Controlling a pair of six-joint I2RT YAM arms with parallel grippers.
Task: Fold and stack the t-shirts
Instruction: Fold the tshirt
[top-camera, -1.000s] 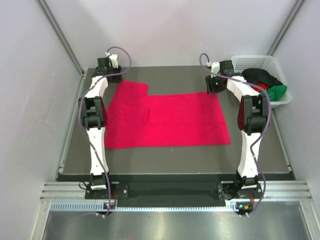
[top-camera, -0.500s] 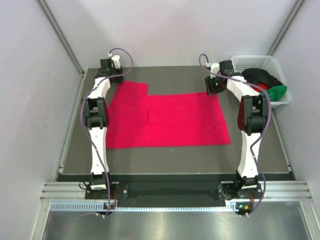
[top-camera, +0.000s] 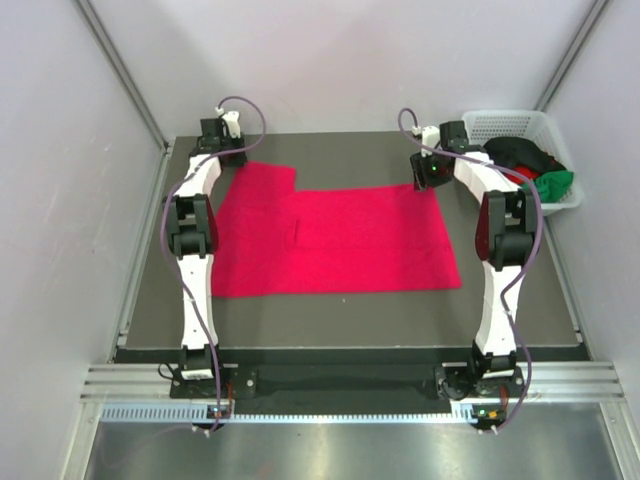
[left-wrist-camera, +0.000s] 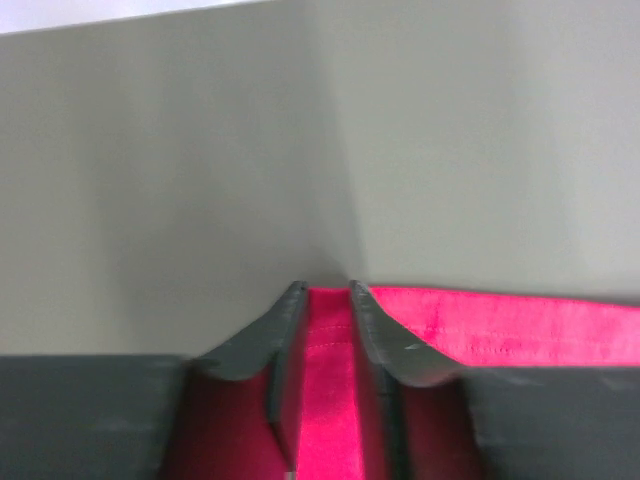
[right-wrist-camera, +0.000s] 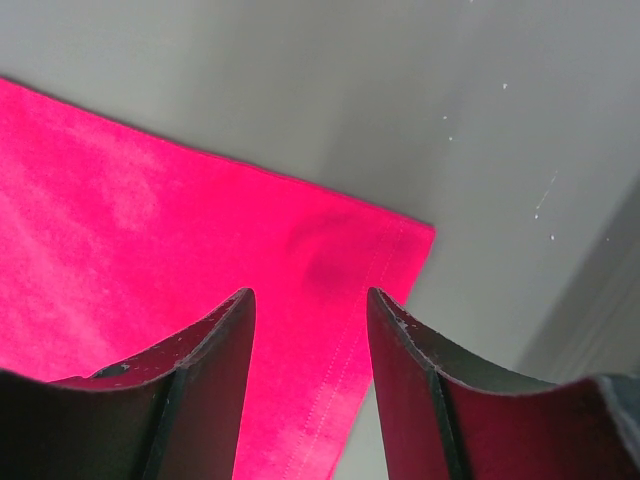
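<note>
Shirt (top-camera: 330, 240) (the crimson-pink one) lies flat on your desk (top-camera: 350, 320), nearer the far edge. Your left tool (left-wrist-camera: 327, 290) sits at its far left corner, fingers close together with cloth between them; you cannot tell whether they pinch it. Your right tool (right-wrist-camera: 310, 295) is spread over the far right corner. Other shirts (top-camera: 535, 165) fill the basket (top-camera: 500, 125) by the desk's far right corner.

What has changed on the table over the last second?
The left gripper edged slightly rightwards at the far left corner of the crimson-pink t-shirt; its fingers straddle the hem there. Nothing was visibly released. The right gripper, the shirt and the basket stayed put.
</note>
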